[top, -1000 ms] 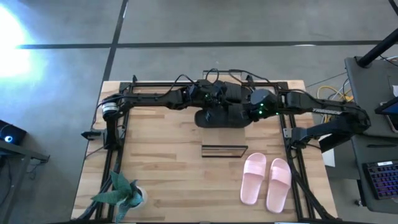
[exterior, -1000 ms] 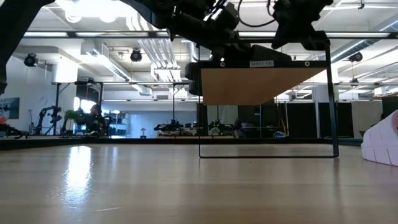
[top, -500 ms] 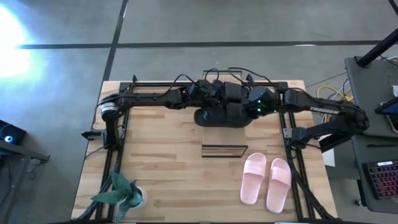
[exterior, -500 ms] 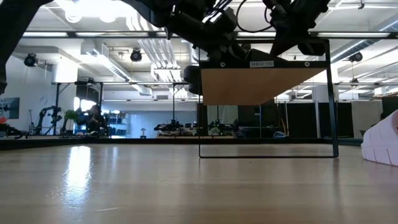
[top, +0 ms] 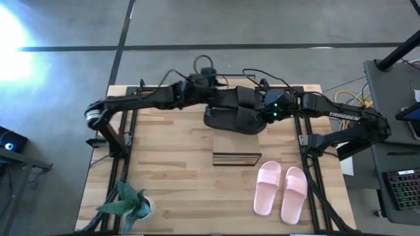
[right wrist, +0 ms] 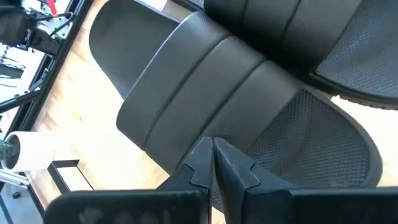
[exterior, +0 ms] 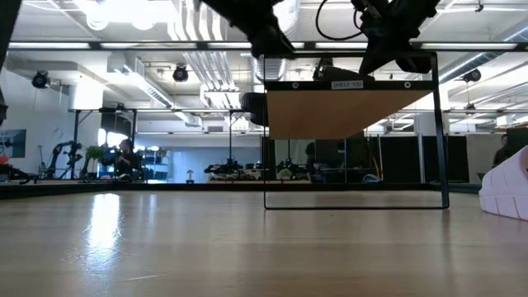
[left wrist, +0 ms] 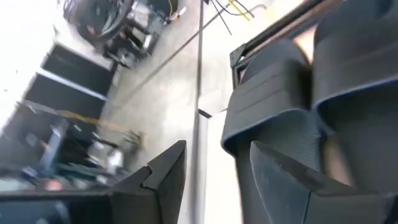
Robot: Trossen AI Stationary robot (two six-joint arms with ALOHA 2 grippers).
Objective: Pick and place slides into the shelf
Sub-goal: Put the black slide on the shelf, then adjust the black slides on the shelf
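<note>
Black slides (top: 233, 119) side by side near table's (top: 164, 170) far edge, on top of shelf (top: 236, 158); pink slides (top: 281, 190) toward near right corner. Left claw (left wrist: 211, 171) spread open beside black pair, gripping nothing. Right claw (right wrist: 211, 163) fully closed, tips over one black slide's sole.

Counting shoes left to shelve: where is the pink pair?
In the high view, the pink slides lie side by side on the table's near right part, just right of the shelf, apart from both hands.
</note>
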